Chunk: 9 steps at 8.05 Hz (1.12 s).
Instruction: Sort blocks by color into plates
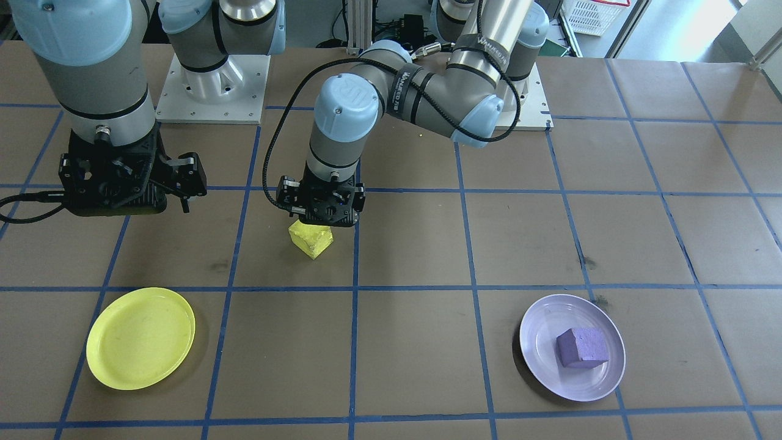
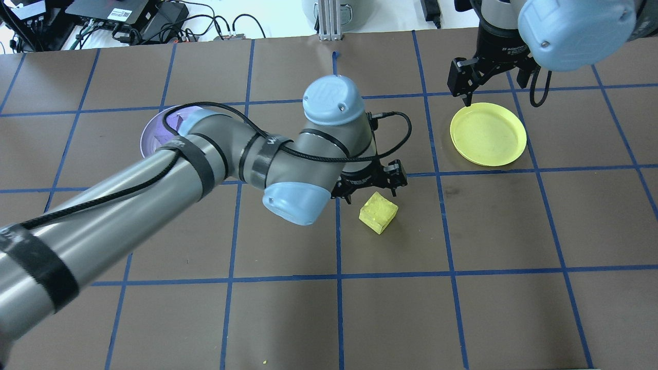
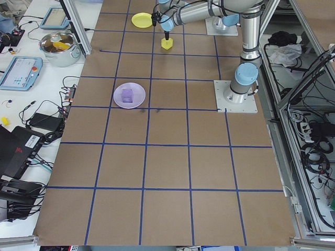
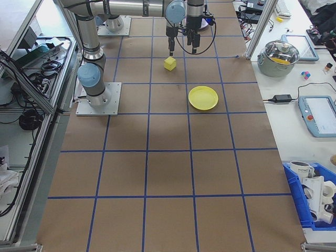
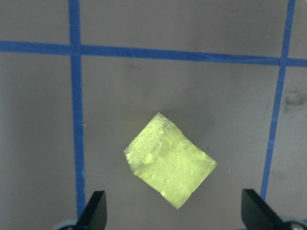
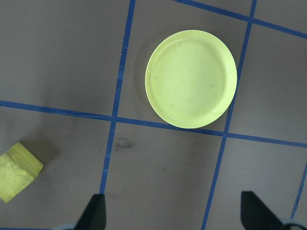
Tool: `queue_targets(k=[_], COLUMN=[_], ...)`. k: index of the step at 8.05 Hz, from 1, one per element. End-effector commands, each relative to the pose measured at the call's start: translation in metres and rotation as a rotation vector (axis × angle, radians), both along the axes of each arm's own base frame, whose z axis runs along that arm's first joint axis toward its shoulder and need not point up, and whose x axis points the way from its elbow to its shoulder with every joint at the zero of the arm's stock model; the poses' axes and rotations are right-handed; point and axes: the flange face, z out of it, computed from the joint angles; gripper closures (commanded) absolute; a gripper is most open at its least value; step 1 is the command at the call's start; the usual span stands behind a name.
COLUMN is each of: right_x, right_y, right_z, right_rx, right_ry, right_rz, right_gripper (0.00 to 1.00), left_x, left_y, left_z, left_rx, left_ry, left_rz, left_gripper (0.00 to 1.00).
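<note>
Brown table (image 3: 167,172) with blue tape grid, steel pot (image 3: 59,46), tablet (image 4: 319,115), blue bin (image 4: 315,205), white basket (image 1: 592,13)

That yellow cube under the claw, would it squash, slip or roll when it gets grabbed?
The yellow cube looks rough and pitted like foam, so it probably gives a little and grips well. Its flat faces suggest it won't roll. Probably light, too.

Bright, even overhead light covers the worktop (image 1: 427,244), and shadows stay soft and short. No glare whitens the lavender plate (image 1: 572,347). Daylight blows out the front view's top right corner. Both wrist views look slightly soft.
</note>
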Motion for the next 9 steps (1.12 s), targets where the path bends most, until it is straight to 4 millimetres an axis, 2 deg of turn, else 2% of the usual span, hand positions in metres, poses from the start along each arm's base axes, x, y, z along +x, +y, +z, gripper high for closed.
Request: queue_targets(k=[1,2,3,4,5,6,7,8,9], right_x=[0.001,0.008,0.025,0.04,0.052,0.075,0.112,0.146,0.167], right_y=[0.003,0.003,0.007,0.012,0.019,0.024,0.024,0.029,0.034], right_z=[0.001,-0.004,-0.014,-0.031,-0.045,-0.061,-0.078,-0.106,-0.133], right_rx=[0.01,0.027,0.051,0.091,0.121,0.138,0.096,0.093,0.109], right_ry=[-0.009,-0.04,-0.121,-0.172,-0.175,-0.196,-0.21,-0.2,-0.201], right_rz=[0.018,0.059,0.088,0.184,0.253,0.317,0.389,0.45,0.482], right_gripper=[0.0,0.0,0.0,0.0,0.0,0.0,0.0,0.0,0.0], left_x=[0.13,0.187,0.235,0.284,0.323,0.328,0.318,0.301,0.282], left_y=[-0.044,-0.06,-0.075,-0.093,-0.105,-0.098,-0.079,-0.045,-0.033], left_z=[0.076,0.103,0.134,0.172,0.214,0.267,0.3,0.339,0.363], left_rx=[-0.012,-0.024,-0.054,-0.056,-0.015,-0.04,-0.073,-0.153,-0.272], left_ry=[-0.001,-0.001,-0.003,-0.008,-0.094,-0.174,-0.185,-0.183,-0.189], left_rz=[-0.07,-0.043,-0.072,-0.075,-0.042,-0.049,-0.058,-0.057,-0.054], left_gripper=[0.0,0.0,0.0,0.0,0.0,0.0,0.0,0.0,0.0])
